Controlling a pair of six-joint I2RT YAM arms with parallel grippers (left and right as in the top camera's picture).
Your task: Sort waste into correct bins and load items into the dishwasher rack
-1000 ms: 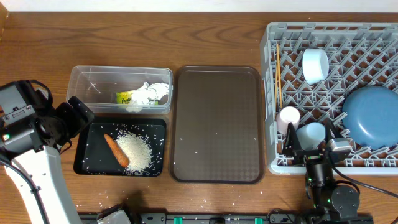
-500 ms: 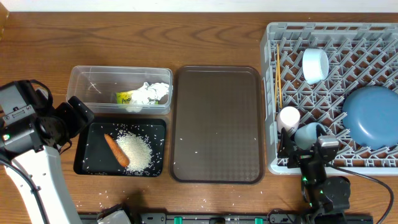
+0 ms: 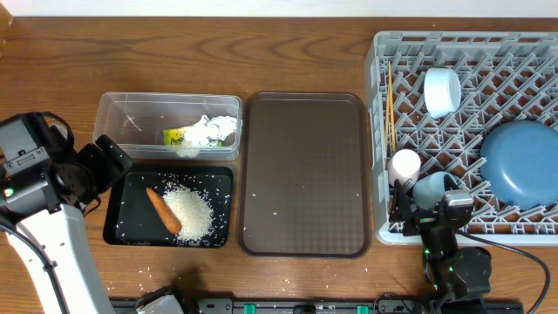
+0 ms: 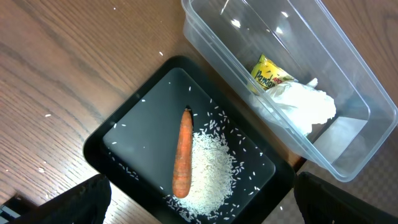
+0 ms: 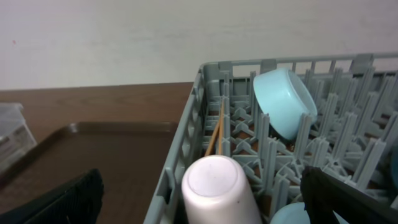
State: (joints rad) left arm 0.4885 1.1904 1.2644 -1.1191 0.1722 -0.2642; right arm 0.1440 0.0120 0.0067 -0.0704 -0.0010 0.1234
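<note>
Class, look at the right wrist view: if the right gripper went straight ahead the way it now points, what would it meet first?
Most likely the pale pink cup, standing in the dishwasher rack, dead centre between the fingers of the open right gripper. The view does not settle how near it is.

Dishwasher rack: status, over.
Left gripper open, empty, beside black tray. Right gripper open, empty, at rack near edge. Plate, bowl, pink cup, blue cup, chopsticks racked. Nothing blocking.
</note>
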